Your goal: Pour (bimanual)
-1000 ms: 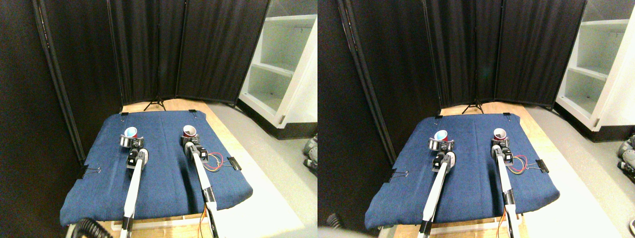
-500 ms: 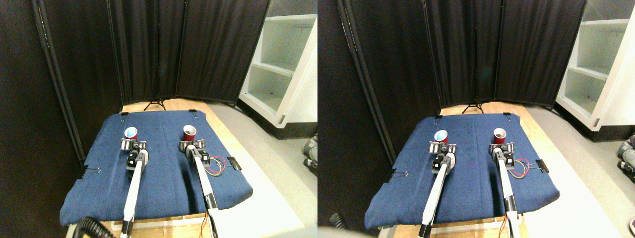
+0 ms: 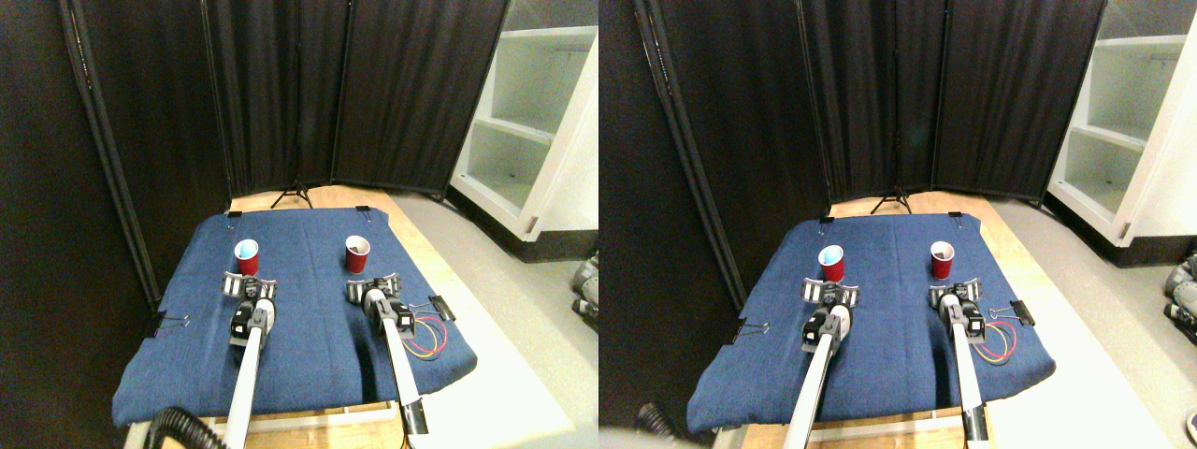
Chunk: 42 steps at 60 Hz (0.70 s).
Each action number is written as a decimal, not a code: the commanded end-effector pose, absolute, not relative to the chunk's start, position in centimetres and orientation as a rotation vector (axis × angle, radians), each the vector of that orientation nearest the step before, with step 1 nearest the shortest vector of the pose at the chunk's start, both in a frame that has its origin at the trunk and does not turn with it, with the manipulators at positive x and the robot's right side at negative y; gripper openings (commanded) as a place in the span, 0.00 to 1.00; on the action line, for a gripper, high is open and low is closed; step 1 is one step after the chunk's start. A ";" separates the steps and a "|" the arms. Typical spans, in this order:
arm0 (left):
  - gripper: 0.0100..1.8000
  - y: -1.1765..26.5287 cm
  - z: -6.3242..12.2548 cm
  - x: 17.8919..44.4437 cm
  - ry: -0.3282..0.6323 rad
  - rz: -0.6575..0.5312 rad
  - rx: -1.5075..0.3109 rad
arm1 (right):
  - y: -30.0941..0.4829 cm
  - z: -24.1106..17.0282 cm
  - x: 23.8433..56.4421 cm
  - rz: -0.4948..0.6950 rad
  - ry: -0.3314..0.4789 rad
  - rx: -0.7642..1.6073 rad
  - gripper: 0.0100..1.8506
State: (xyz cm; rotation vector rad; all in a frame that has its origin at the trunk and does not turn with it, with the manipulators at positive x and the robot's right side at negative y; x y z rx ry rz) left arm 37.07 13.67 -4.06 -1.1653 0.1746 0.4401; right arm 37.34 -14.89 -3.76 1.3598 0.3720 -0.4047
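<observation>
Red cups are standing upright and well apart on the blue cloth [image 3: 309,327] covering the worktop: the left cup [image 3: 247,256] showing a pale blue inside, the right cup [image 3: 357,253] a white rim. The left hand [image 3: 248,283] is sitting just short of its cup, spread wide and holding nothing. The right hand [image 3: 371,288] is doing likewise near its own.

A matt, coarse-woven blue cloth [image 3: 309,327] covers pale wood boards [image 3: 411,245]. Ahead of the fingers [image 3: 227,283] stand two glossy red plastic cups [image 3: 247,255], smooth-walled. The arms [image 3: 245,374] look smooth, pale plastic. Black fabric screens [image 3: 281,94] hang matt.
</observation>
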 end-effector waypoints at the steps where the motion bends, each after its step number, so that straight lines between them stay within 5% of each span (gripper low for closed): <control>1: 0.77 13.7 -3.1 36.3 0.135 0.411 -1.115 | -14.3 -2.4 37.0 -0.368 0.303 1.328 0.55; 7: 0.70 14.0 -2.8 36.0 0.126 0.388 -1.097 | -14.2 -2.1 36.7 -0.361 0.285 1.285 0.48; 9: 0.60 14.2 -2.4 35.5 0.112 0.373 -1.072 | -14.0 -1.7 36.2 -0.361 0.268 1.270 0.44; 28: 0.46 14.1 -0.7 33.6 0.110 0.270 -0.937 | -13.0 -0.5 34.5 -0.271 0.213 1.049 0.41; 42: 0.29 13.7 1.4 33.0 0.067 0.086 -0.568 | -11.7 1.0 33.4 -0.141 0.183 0.805 0.32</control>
